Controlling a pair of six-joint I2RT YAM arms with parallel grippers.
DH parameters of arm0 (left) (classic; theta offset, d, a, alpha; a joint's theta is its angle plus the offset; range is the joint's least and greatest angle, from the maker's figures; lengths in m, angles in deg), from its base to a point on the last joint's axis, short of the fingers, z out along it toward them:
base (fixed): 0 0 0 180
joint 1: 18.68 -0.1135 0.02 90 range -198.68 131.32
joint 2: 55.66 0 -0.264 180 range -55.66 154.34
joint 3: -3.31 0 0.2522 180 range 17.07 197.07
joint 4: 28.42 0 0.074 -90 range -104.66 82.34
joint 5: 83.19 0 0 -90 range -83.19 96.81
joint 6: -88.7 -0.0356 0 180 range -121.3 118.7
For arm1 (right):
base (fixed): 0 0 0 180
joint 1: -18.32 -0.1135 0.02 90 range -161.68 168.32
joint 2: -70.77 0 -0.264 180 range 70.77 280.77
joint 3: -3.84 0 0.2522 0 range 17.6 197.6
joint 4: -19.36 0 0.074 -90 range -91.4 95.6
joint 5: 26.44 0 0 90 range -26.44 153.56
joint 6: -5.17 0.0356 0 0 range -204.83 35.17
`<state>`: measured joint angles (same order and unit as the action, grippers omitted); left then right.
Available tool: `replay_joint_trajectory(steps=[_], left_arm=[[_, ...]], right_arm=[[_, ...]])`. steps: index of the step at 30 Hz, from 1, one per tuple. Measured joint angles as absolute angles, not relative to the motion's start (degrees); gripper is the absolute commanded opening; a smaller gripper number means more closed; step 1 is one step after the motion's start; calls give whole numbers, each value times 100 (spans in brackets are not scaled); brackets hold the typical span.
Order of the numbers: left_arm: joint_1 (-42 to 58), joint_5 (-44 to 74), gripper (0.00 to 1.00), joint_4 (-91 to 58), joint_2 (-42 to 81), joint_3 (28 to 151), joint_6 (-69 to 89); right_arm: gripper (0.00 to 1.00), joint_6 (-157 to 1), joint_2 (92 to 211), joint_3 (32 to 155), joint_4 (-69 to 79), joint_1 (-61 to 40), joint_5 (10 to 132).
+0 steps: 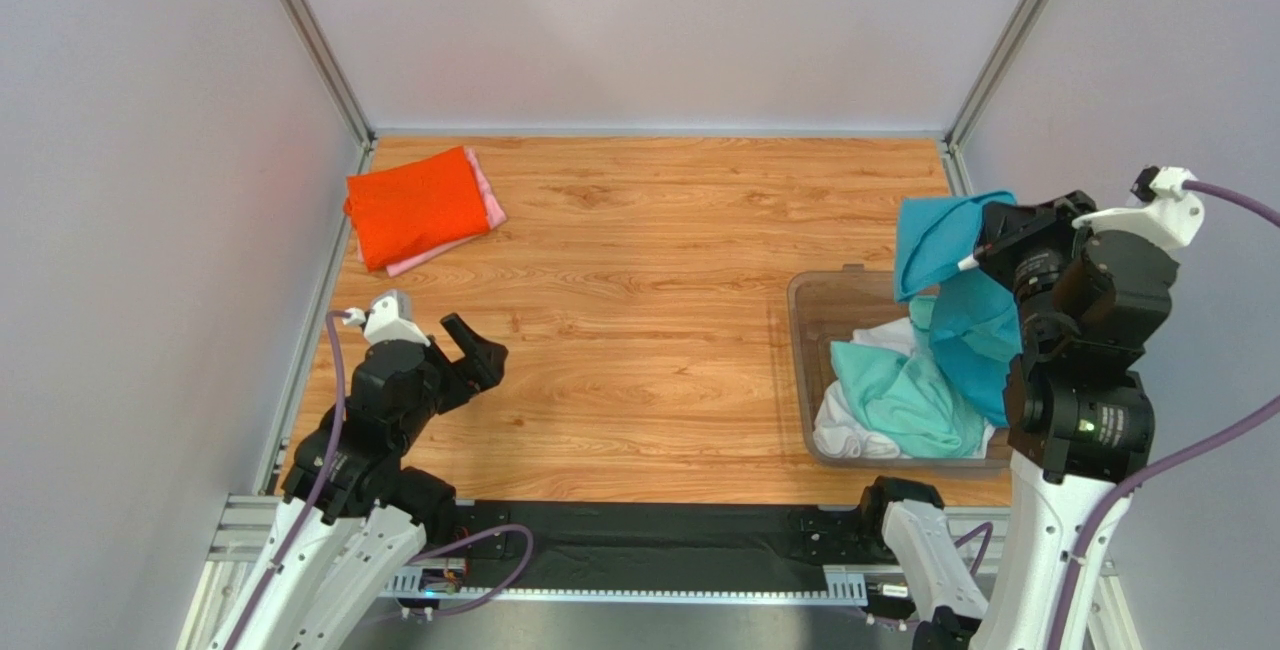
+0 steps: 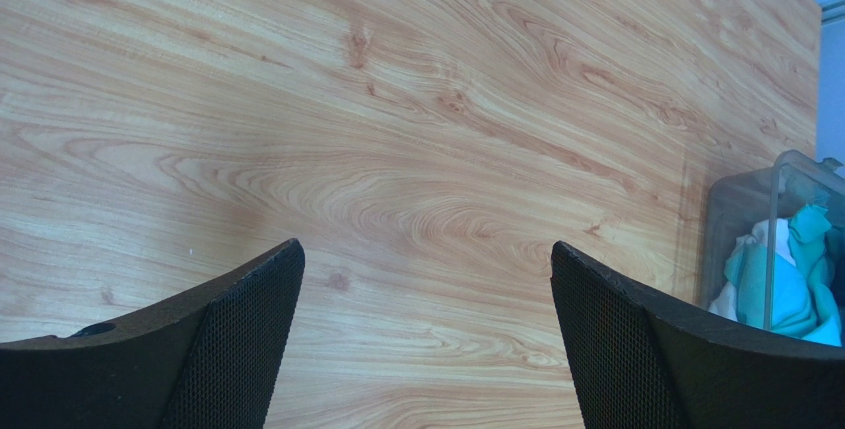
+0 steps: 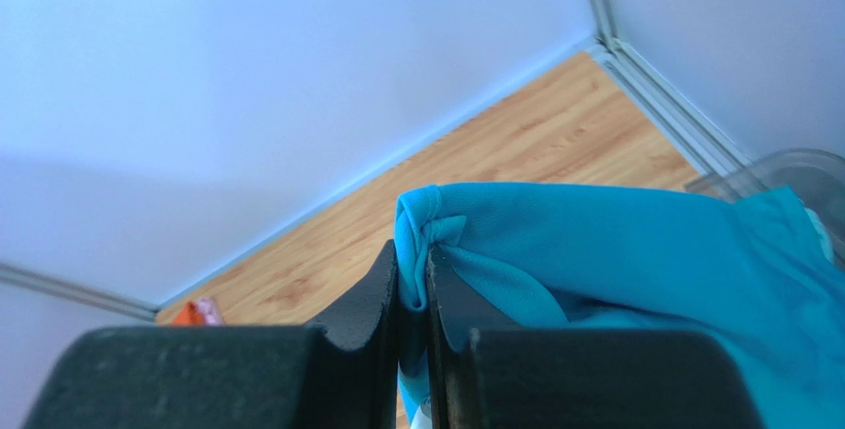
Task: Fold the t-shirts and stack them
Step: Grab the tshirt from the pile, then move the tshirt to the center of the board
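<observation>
Far left, a folded orange-red shirt lies on a pink shirt. Our left gripper hangs wide open over the table. At right, our right gripper pinches the teal shirt, which drapes downward above the bin; laying room lies to its left.

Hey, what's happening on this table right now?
The right gripper is clamped on a teal t-shirt, holding it up over the clear bin, where a mint-green shirt and a white shirt lie crumpled. The left gripper hangs open above the bare table. A folded orange-red shirt sits on a pink shirt in the far left corner.
</observation>
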<state>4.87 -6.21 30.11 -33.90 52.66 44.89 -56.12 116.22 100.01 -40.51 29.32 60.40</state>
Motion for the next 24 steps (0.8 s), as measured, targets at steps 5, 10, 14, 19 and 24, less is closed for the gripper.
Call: replay_joint_trajectory(steps=[5,10,14,19,24], left_arm=[[487,-614,100,3005,-3390,5203,4507],[487,-593,100,3009,-3355,5192,4509],[487,-577,100,3009,-3318,5192,4509],[487,-569,100,2987,-3215,5159,4515],[487,-514,100,2963,-3022,5159,4515]], right_arm=[[0,-5551,11954,10937,-4204,2934,6845],[0,-5361,12785,12438,-4219,2934,7743],[0,-4961,13204,13123,-3762,2934,8711],[0,-4120,13307,13151,-2783,2915,9811],[0,-3586,13342,13129,-2151,2805,10274]])
